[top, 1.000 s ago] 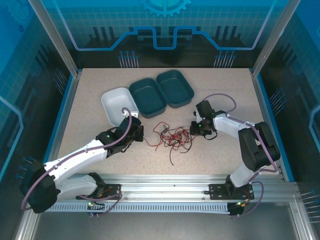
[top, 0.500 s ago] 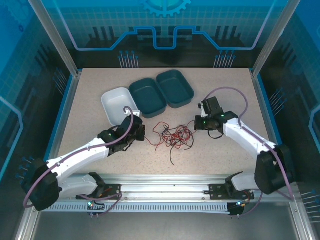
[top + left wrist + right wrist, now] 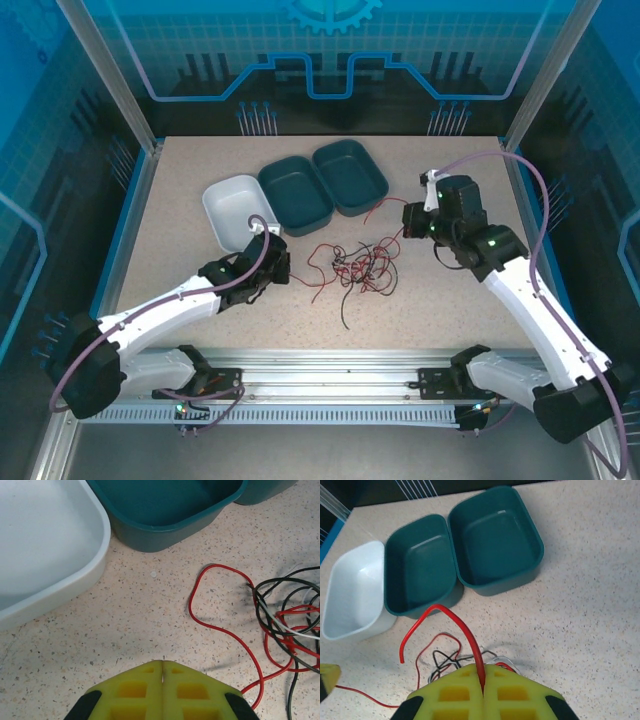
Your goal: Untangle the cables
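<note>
The cables (image 3: 356, 266) lie in a loose knot of red, black and whitish strands on the table (image 3: 450, 320), just in front of the teal bins (image 3: 296, 195) and between the two arms. The right gripper (image 3: 483, 674) has its yellow pads clamped together on one red cable (image 3: 457, 622), which rises from the seam, arches toward the bins and curls down to a free end. From above, this gripper sits right of the knot, with a red strand running from the pile up to it. The left gripper (image 3: 162, 664) is left of the knot, low over the table, pads pressed flush. No wire shows in its seam, though I cannot tell if one is caught underneath. A red loop (image 3: 215, 625) lies just ahead to its right. The white bin (image 3: 60, 580) is ahead to its left.
</note>
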